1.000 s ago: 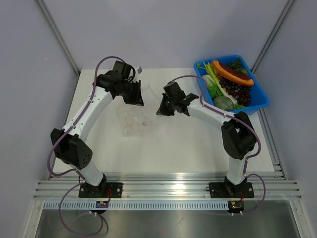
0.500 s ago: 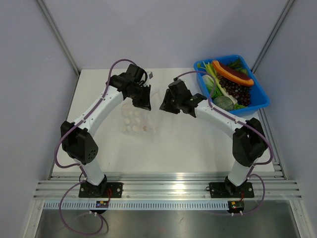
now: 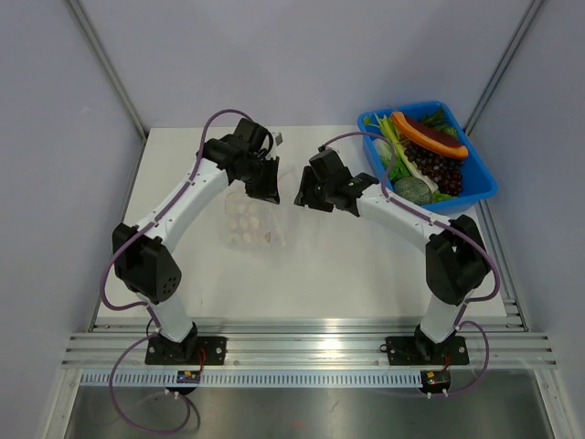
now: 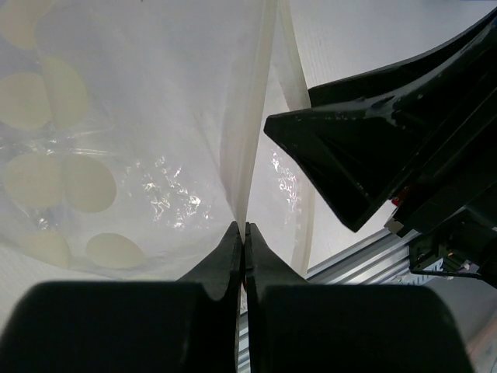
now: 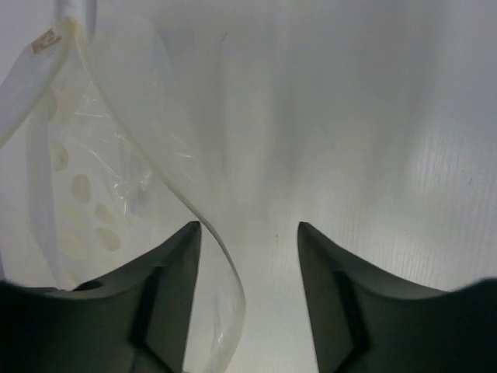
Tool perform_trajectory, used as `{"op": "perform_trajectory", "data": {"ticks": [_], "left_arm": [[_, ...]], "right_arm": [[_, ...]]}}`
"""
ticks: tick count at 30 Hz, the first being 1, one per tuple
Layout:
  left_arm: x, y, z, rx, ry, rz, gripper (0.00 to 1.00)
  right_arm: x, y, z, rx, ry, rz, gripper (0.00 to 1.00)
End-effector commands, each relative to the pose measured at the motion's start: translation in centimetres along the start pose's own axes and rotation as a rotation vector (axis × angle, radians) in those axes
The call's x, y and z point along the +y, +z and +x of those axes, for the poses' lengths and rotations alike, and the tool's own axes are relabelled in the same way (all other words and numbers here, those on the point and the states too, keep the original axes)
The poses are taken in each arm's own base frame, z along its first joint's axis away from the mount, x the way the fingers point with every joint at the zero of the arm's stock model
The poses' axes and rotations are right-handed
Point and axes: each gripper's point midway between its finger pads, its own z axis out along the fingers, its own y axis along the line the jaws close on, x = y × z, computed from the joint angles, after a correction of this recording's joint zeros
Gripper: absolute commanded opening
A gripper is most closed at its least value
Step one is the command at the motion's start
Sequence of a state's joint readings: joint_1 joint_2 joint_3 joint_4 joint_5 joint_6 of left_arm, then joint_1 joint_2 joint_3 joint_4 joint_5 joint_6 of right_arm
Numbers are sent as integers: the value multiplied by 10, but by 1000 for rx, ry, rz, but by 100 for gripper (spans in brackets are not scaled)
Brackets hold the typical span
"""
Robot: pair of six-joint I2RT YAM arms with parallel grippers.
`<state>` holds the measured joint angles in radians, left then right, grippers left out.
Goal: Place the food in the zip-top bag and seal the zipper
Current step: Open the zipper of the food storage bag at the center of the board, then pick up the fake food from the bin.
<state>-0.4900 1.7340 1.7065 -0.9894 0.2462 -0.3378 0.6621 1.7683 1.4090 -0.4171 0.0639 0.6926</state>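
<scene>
- Left gripper (image 4: 243,233) is pinching the mouth edge of the zip-top bag (image 3: 249,222); its fingers are pressed tight together with the film running up out of them.
- Bag is lying on the white table (image 3: 366,265), left of centre, clear and crinkled, with its white dots showing through. Its mouth end is being lifted toward the two grippers.
- Zipper (image 4: 248,116) is showing as a pale strip rising from the left fingertips. A second pale strip is running beside it with a gap between them, so the mouth is standing parted here.
- Right gripper (image 5: 248,233) is hovering just beside the left one, over the bag's mouth end, with its jaws standing apart and clamping nothing.
- In the right wrist view, a curl of the bag's mouth strip is looping inside that gap, close against one finger. I cannot tell whether it is touching that finger.
- Food is sitting in the blue bin (image 3: 483,186) at the far right of the table, well apart from the bag.
- Orange and dark red piece (image 3: 430,134) is lying across the far side of the bin.
- Leek (image 3: 393,151) is lying along the bin's left side, white stalk and green leaves both showing.
- Dark purple grapes (image 3: 441,170) are filling the bin's middle, and a round green head (image 3: 413,189) is sitting at its near corner.
</scene>
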Motion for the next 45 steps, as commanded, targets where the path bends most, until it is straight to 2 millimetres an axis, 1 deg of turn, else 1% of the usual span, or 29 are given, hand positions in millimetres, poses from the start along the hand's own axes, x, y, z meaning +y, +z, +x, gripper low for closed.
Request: {"op": "perform_trajectory", "data": {"ticks": [1, 2, 3, 4, 6, 7, 8, 9, 10, 11, 12, 14, 15, 17, 18, 19, 20, 21, 22, 23, 24, 29, 30, 32, 33, 36, 39, 44, 45], "left_arm": [[-7, -21, -27, -132, -13, -13, 0], [-9, -22, -33, -161, -24, -7, 0], [-10, -26, -35, -182, -29, -2, 0], [-9, -27, -37, -193, -30, -14, 0], [-5, -27, -41, -203, -35, -40, 0], [-5, -28, -43, -204, -29, -45, 0], [-3, -27, -43, -198, -27, -51, 0], [-2, -23, -43, -190, -29, -54, 0], [-3, -21, -43, -187, -29, -50, 0], [-3, -20, -43, -186, -29, -49, 0], [-4, -18, -42, -180, -28, -46, 0], [-4, -18, -44, -184, -26, -40, 0], [-5, -18, -44, -183, -18, -34, 0], [-7, -22, -44, -184, -8, -29, 0], [-8, -22, -44, -180, 1, -26, 0], [-7, -23, -43, -175, 9, -30, 0], [-8, -24, -44, -179, 16, -28, 0], [-8, -23, -44, -174, 18, -24, 0], [-8, -23, -43, -173, 21, -20, 0], [-9, -23, -43, -170, 23, -15, 0], [-11, -21, -40, -159, 32, -4, 0], [-10, -23, -37, -164, 52, 0, 0], [-11, -23, -37, -163, 51, 6, 0], [-13, -22, -38, -167, 49, 18, 0], [-15, -20, -38, -162, 46, 27, 0], [-15, -17, -36, -154, 39, 36, 0], [-14, -16, -33, -148, 46, 39, 0], [-11, -12, -27, -138, 49, 33, 0], [-11, -11, -27, -134, 45, 34, 0]], "right_arm": [[6, -26, -30, -84, -80, -21, 65], [9, -35, -41, -109, -97, -25, 69], [7, -44, -50, -134, -116, -15, 74], [1, -61, -63, -184, -153, 15, 75], [-11, -79, -82, -249, -183, 59, 76], [-16, -95, -91, -287, -228, 67, 76], [-21, -101, -96, -304, -252, 81, 77], [-32, -111, -108, -356, -258, 138, 77], [-41, -123, -113, -392, -285, 171, 79], [-48, -129, -119, -421, -292, 204, 79], [-61, -143, -134, -489, -271, 255, 79], [-80, -148, -143, -511, -271, 309, 79], [-95, -152, -153, -535, -280, 360, 77], [-107, -155, -165, -578, -321, 432, 76], [-113, -158, -180, -645, -326, 487, 76], [-124, -160, -187, -651, -380, 548, 77], [-131, -162, -196, -659, -390, 588, 77], [-146, -145, -193, -577, -424, 634, 78], [-142, -154, -211, -589, -403, 637, 78], [-161, -154, -221, -564, -376, 680, 78], [-166, -143, -227, -511, -396, 692, 78], [-195, -126, -265, -460, -499, 835, 79], [-200, -115, -275, -432, -539, 876, 79], [-216, -107, -285, -395, -569, 936, 79], [-222, -95, -294, -373, -603, 965, 79], [-236, -80, -309, -364, -631, 990, 79], [-239, -64, -315, -362, -671, 977, 80], [-243, -44, -314, -349, -692, 955, 81], [-245, -37, -313, -340, -701, 960, 81]]}}
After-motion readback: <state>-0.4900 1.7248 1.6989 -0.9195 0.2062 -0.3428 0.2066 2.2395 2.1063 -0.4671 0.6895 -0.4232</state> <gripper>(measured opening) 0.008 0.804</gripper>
